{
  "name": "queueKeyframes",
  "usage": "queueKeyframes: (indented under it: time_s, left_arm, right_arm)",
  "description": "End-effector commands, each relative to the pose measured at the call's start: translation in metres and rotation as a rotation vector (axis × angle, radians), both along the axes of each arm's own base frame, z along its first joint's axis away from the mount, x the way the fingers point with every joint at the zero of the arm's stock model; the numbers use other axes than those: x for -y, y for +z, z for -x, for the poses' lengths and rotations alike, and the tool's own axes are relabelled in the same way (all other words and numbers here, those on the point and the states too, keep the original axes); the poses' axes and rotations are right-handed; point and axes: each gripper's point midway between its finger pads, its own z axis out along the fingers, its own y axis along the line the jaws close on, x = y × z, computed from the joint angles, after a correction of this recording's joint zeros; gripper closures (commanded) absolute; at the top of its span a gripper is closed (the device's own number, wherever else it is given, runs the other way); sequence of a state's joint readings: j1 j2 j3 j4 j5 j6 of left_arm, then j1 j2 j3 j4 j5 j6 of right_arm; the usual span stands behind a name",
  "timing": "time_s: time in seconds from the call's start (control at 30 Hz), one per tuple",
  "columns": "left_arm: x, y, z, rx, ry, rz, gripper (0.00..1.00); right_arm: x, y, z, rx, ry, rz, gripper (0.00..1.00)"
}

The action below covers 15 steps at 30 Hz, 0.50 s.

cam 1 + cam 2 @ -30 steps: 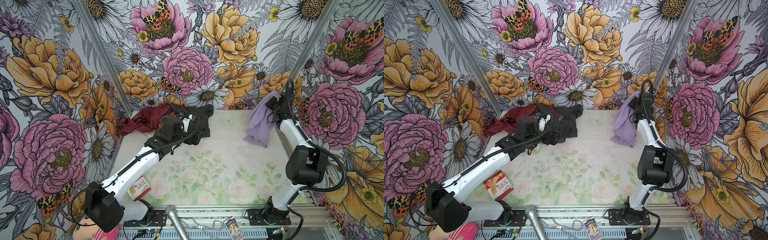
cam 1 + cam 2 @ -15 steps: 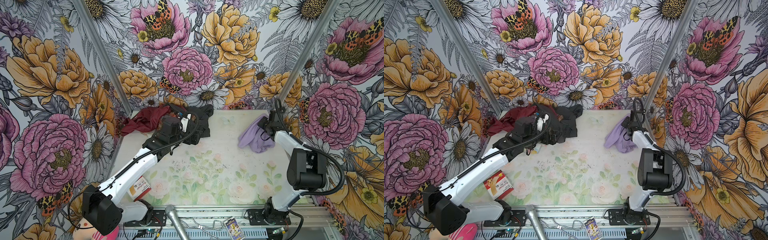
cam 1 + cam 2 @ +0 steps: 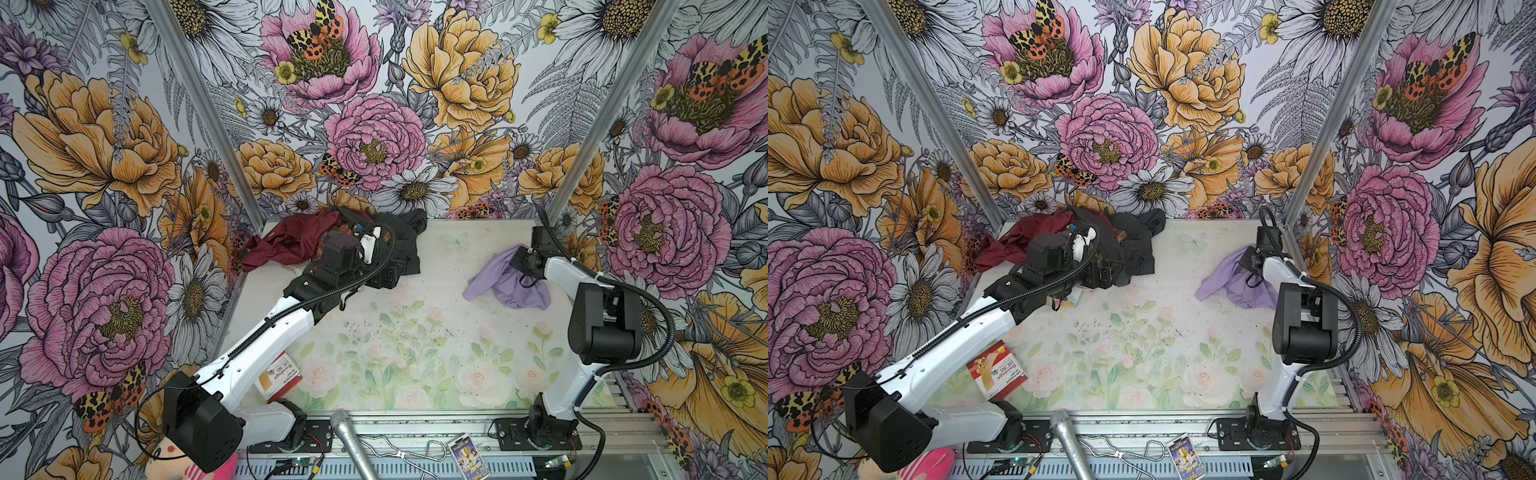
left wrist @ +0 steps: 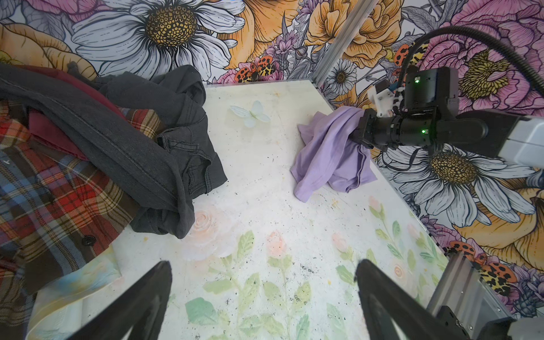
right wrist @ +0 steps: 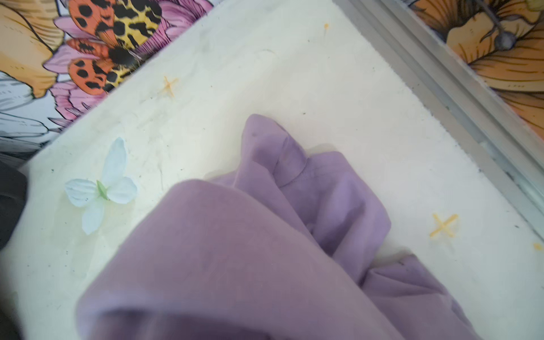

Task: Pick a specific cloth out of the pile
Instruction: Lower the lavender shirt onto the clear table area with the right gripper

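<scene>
Up on the worktop (image 3: 415, 332) it's a pale sheet printed with washed-out roses and leaves, plus a lot of dark specks. Loud flower wallpaper (image 3: 374, 137) boxes it in on three sides, with aluminium posts (image 3: 199, 108) at the two far corners. A bandage box (image 3: 278, 374) sits at the near left edge.

The pile (image 3: 1133, 249) is jammed into the far left corner: a maroon cloth (image 3: 291, 245) at the left edge and a dark grey garment (image 4: 141, 147) draped over a red-brown plaid cloth (image 4: 59, 200). The lilac cloth (image 3: 507, 282) is well apart from all that. It's by the right edge toward the far right corner, lower folds crumpled on the worktop, top bunched upward.

Left arm stretches in a long diagonal from the near left corner up to the pile. The left gripper (image 4: 263, 263) hangs over bare worktop right beside the grey garment, fingers (image 4: 141, 300) spread wide with nothing between them.

Right arm stands up from the near right corner, folds at the elbow and points its wrist steeply down toward the left. The right gripper (image 4: 359, 131) is buried in the top of the lilac cloth, clamped tight on a bunch of it. Purple fabric fills the lower middle of the right wrist view, so the fingers themselves don't show.
</scene>
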State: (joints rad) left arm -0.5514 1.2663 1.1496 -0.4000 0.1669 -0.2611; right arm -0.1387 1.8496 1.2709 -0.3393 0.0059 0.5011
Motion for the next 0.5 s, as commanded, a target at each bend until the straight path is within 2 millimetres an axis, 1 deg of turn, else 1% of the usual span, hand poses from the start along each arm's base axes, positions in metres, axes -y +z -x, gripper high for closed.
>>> queueKeyframes:
  time_s: [0.0,0.2,0.33,0.47]
  left_arm:
    - [-0.004,0.001,0.000,0.010,0.016,0.013,0.01]
    - [-0.005,0.000,-0.001,0.011,0.024,0.006,0.01]
    - [-0.006,-0.002,-0.002,0.007,0.028,0.005,0.01]
    - [-0.006,-0.005,-0.005,-0.003,0.029,0.005,0.02]
  right_arm:
    - [0.005,-0.016,0.007,-0.088,0.016,0.018,1.00]
    - [0.003,-0.038,0.005,-0.151,0.025,0.000,1.00]
    - [0.003,-0.043,0.000,-0.162,0.028,-0.002,1.00]
    - [0.006,-0.043,-0.010,-0.162,0.024,0.000,1.00]
